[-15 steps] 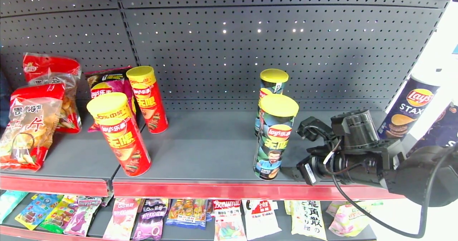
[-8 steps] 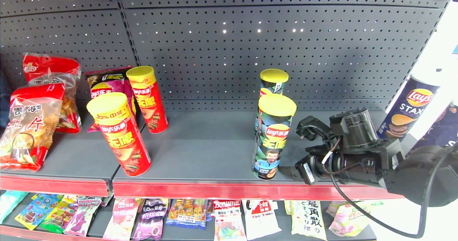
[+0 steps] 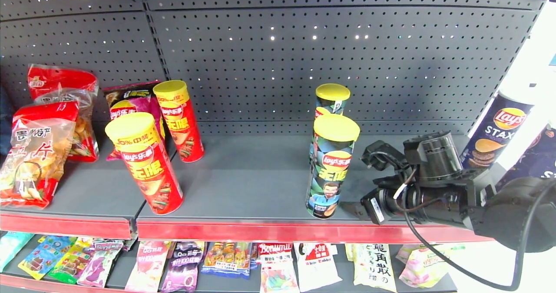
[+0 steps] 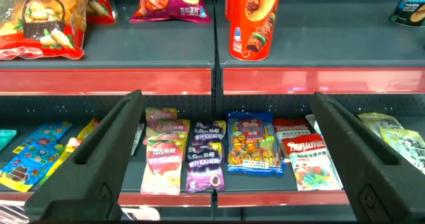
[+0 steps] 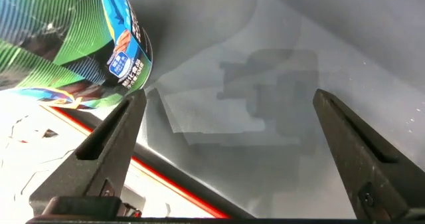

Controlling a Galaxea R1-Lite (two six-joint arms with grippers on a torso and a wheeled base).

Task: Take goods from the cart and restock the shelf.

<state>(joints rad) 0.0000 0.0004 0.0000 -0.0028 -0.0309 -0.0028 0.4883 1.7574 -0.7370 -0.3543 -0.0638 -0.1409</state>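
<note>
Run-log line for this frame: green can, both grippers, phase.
green can: upright at front edge of shelf | right gripper: open, empty, beside can | left gripper: open, empty, facing lower shelf | phase: can set down, ungripped

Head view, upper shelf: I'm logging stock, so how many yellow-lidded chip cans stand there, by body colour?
Red: 2, the front red can and the rear red can.
Green-patterned: 2, the front green can and the rear green can.
Total: 4.
</note>
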